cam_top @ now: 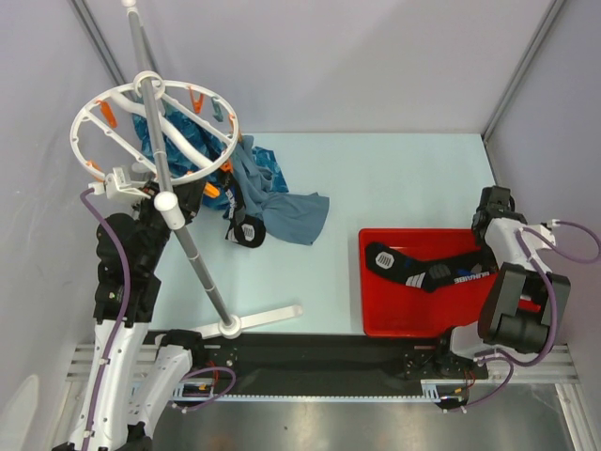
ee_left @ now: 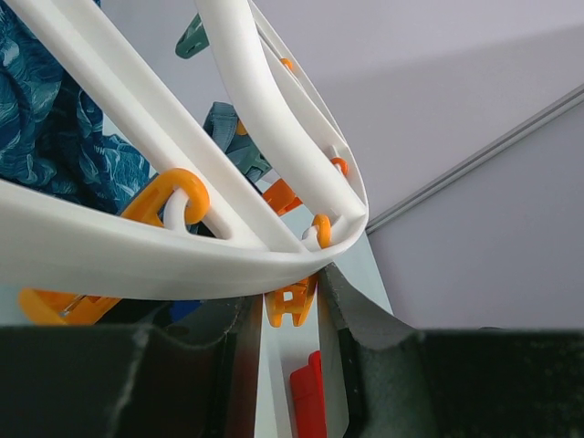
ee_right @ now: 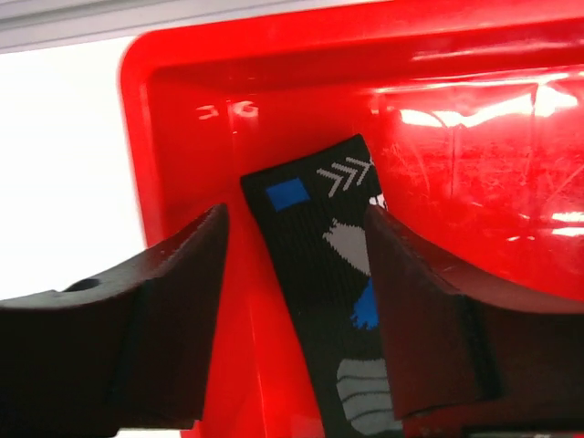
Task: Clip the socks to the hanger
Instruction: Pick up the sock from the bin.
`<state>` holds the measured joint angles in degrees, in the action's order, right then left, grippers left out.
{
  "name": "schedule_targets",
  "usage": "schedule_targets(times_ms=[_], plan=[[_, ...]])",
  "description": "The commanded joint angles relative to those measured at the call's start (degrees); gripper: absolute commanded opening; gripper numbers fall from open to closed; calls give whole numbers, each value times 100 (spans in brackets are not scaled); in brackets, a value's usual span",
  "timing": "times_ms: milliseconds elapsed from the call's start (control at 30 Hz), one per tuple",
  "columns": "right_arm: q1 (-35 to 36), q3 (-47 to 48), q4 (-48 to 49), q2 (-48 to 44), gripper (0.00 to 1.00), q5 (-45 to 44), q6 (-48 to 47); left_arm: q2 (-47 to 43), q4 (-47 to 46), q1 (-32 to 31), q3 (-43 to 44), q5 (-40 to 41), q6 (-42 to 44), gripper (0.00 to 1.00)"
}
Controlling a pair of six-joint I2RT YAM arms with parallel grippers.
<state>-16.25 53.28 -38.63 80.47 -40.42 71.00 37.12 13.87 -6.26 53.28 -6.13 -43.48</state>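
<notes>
L end effector (ee_left: 287, 301) clamped on hanger (ee_left: 137, 260), R end effector (ee_right: 294, 224) apart astride sock (cam_top: 427, 274), lying L-R in tray (cam_top: 394, 318)

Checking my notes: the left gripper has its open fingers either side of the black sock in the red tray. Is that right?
No, the arm is wrong: it is the right gripper whose open fingers stand either side of the black sock in the red tray, as the right wrist view shows. The left gripper grips the white hanger.
</notes>
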Motion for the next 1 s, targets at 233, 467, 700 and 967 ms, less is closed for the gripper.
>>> schedule_targets(times_ms=[233,467,700,967], plan=[[-98,270,427,874,66,272,274,32,204,-33,-89,-108,-64,0],[-18,254,391,1252,72,272,371,41,169,-42,-151,-90,-55,0],[-27,289,383,1603,70,325,370,32,90,-51,-256,-81,-55,0],[-45,51,532,1578,55,360,424,14,63,-51,-239,-64,-55,0]])
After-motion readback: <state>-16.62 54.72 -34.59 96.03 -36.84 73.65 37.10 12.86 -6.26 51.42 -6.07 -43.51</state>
